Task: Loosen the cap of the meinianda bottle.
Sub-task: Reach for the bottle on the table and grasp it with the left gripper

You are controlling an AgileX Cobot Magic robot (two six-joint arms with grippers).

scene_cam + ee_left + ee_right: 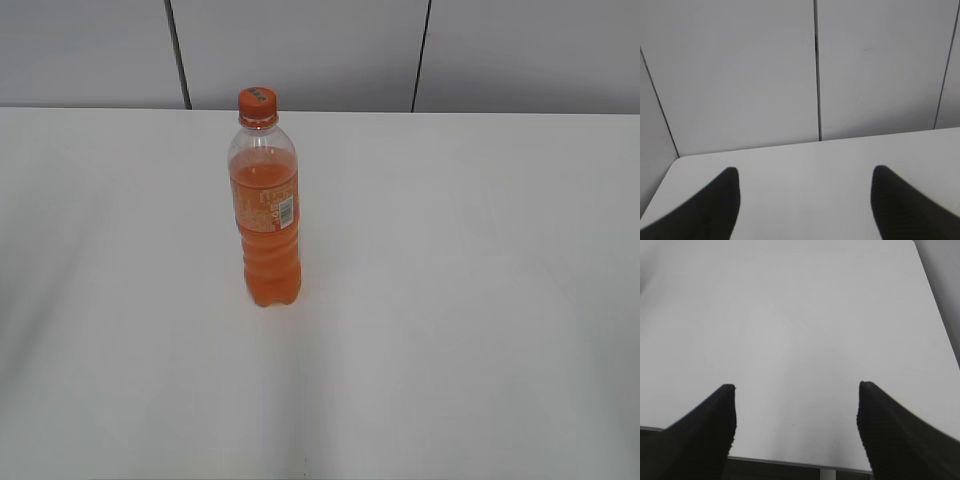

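The meinianda bottle (266, 215) stands upright on the white table (480, 300), left of the middle in the exterior view. It is clear plastic with orange drink, an orange label and a white barcode patch. The small orange cap (257, 100) sits on its neck. Neither arm shows in the exterior view. My left gripper (804, 172) is open and empty over bare table in the left wrist view. My right gripper (796, 387) is open and empty over bare table in the right wrist view. The bottle shows in neither wrist view.
Grey wall panels (300, 50) with dark seams stand behind the table's far edge. The left wrist view shows the table's far left corner (677, 162) and the wall. The right wrist view shows the table's front edge (790, 462).
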